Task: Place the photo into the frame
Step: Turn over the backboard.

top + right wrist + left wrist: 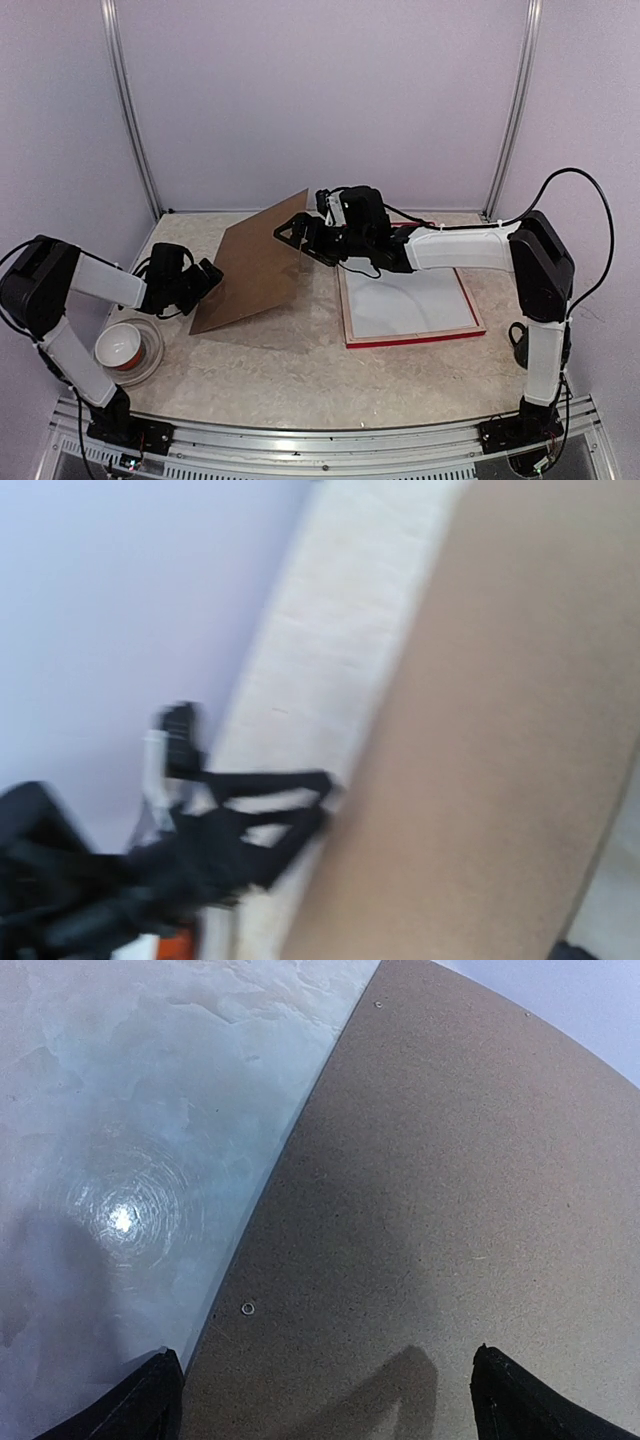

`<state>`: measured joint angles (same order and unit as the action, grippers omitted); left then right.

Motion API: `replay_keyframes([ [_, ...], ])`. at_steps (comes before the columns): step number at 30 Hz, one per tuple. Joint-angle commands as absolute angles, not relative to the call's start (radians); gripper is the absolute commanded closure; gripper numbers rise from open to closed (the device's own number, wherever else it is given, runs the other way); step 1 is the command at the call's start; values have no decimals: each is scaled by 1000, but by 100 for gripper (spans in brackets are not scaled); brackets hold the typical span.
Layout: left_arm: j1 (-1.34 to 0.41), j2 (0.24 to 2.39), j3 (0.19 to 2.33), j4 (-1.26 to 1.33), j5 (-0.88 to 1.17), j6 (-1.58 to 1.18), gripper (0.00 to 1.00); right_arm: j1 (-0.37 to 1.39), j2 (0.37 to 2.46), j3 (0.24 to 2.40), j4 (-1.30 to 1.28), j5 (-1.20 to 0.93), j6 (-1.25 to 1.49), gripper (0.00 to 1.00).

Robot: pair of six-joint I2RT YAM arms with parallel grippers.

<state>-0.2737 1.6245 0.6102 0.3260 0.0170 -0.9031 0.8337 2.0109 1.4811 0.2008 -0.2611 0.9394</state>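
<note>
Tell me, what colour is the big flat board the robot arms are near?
The board is plain brown, like cardboard. The left wrist view shows it best.

So the big item is a plain brown board (255,265), sitting around 10 o'clock from the middle of the table (300,385). It's tilted, right edge up, and throws a shadow along its near edge. Close up it has a couple of tiny round rivets (247,1308). The tabletop is beige, marble-look and glossy enough to mirror a lamp. At 8 o'clock there's a small bowl (120,347), white inside and reddish outside, in a clear glass dish (152,362). Something small and dark (517,335) is at 4 o'clock, can't make it out. Lilac walls with metal posts (130,110) at 12.
</note>
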Motion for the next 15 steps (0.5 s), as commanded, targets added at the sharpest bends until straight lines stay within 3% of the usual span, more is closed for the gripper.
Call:
replay_keyframes([
  [1, -309, 1630, 582, 235, 141, -933, 1, 866, 2023, 1534, 327, -425, 923, 1],
  [15, -350, 1655, 537, 500, 314, -980, 1, 916, 2268, 1865, 312, -542, 926, 1],
])
